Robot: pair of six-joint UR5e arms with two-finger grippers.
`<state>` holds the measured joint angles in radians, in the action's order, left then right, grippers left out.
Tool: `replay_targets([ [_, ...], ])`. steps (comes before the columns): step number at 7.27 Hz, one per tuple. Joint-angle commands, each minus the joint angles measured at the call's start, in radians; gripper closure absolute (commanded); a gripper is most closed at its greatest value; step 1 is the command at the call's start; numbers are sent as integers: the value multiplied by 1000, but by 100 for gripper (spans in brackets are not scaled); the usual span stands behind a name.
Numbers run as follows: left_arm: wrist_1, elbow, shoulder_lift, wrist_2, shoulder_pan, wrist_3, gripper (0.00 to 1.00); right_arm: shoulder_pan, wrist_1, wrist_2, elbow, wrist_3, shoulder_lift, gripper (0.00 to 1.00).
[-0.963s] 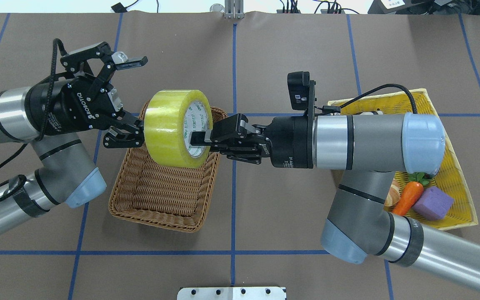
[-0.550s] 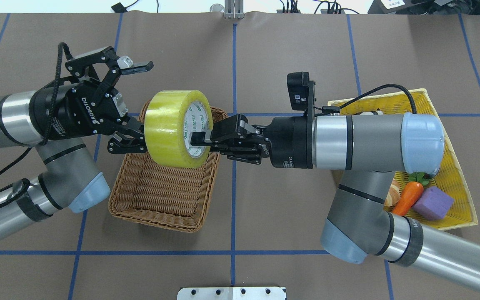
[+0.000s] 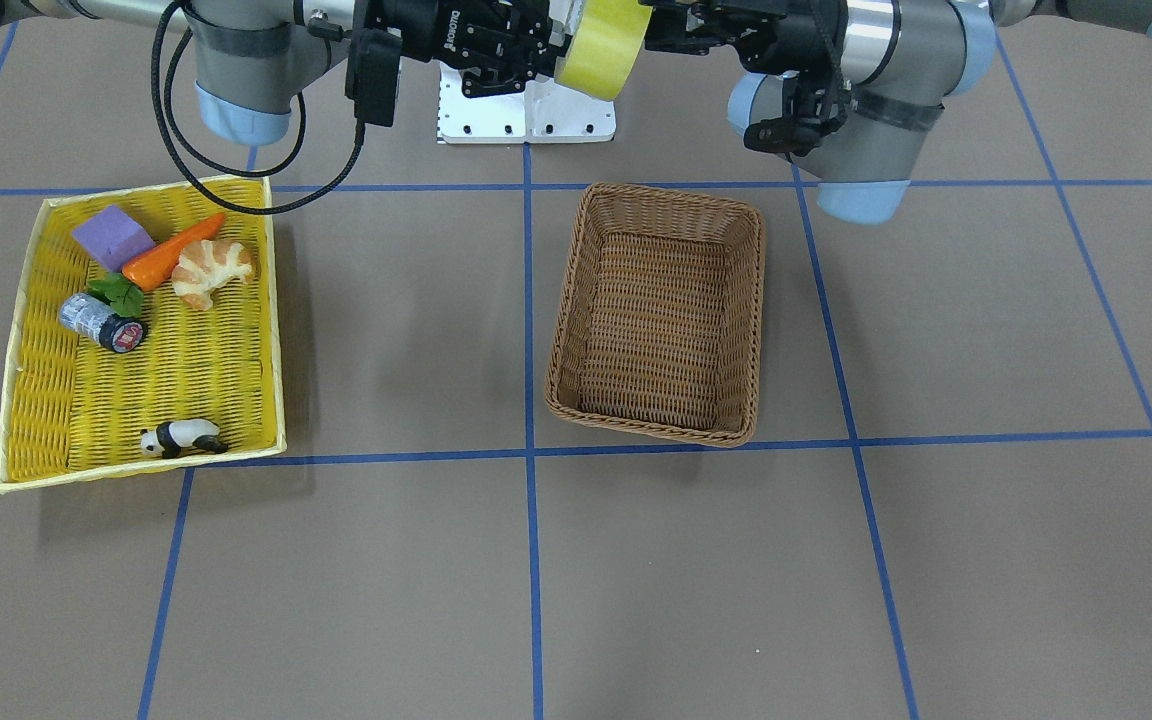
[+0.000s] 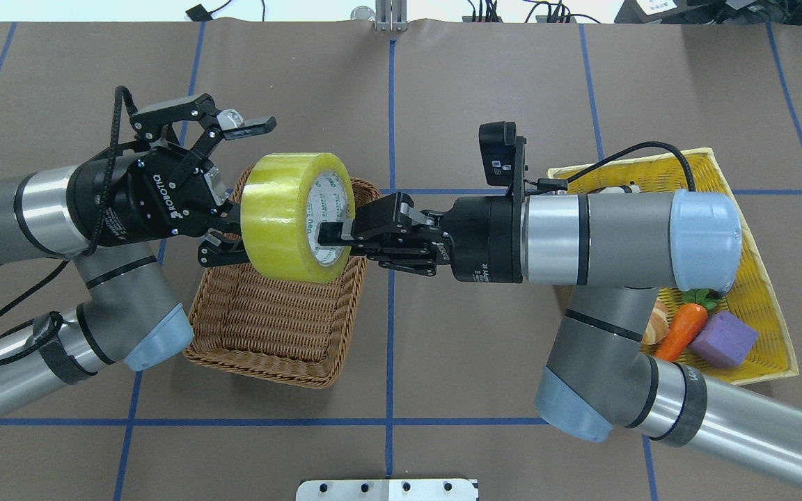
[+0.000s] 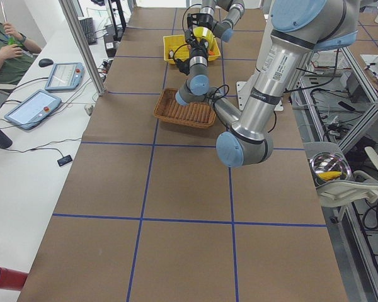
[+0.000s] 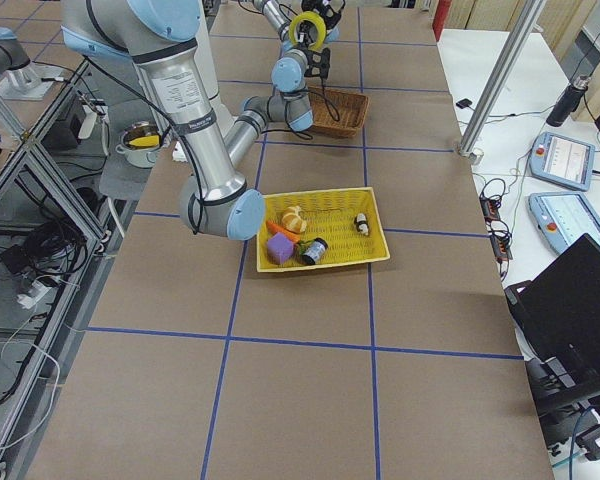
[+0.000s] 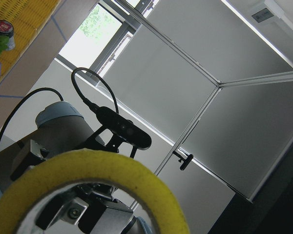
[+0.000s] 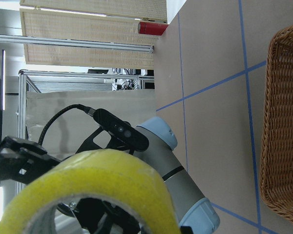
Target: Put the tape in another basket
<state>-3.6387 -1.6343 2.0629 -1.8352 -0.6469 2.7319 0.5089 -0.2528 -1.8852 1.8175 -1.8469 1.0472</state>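
Observation:
The yellow-green tape (image 4: 282,216) hangs in the air on its edge over the far end of the brown wicker basket (image 4: 269,334). My right gripper (image 4: 335,240) is shut on the tape's rim, with one finger inside the pale core. My left gripper (image 4: 241,191) is open, its fingers spread on either side of the tape's left face, apart from it. In the front-facing view the tape (image 3: 601,35) sits at the top edge between both grippers, and the basket (image 3: 656,310) holds nothing. The tape's rim fills the bottom of the left wrist view (image 7: 88,170) and the right wrist view (image 8: 102,185).
A yellow woven basket (image 3: 46,420) stands on the robot's right, holding a purple block (image 3: 113,235), a carrot (image 3: 171,262), a bread piece (image 3: 211,270), a grey cylinder (image 3: 101,322) and a toy panda (image 3: 181,438). My right arm reaches over it.
My left gripper has moved right, toward the tape, and its open fingers now straddle the roll's left side. The right gripper and the tape have stayed in place.

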Motion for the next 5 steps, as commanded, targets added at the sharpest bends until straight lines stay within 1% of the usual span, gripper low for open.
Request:
replay_targets([
  [1,5,-1,-1,1,3,3,41,-4,4,2,2,0,2,100],
  [2,3,1,-1,1,4,3,49,-6,4,2,2,0,4,100],
  [3,2,2,-1,-1,4,3,51,-6,4,2,0,0,4,100],
  [5,-3,5,-3,-1,4,3,51,-6,4,2,3,0,7,100],
])
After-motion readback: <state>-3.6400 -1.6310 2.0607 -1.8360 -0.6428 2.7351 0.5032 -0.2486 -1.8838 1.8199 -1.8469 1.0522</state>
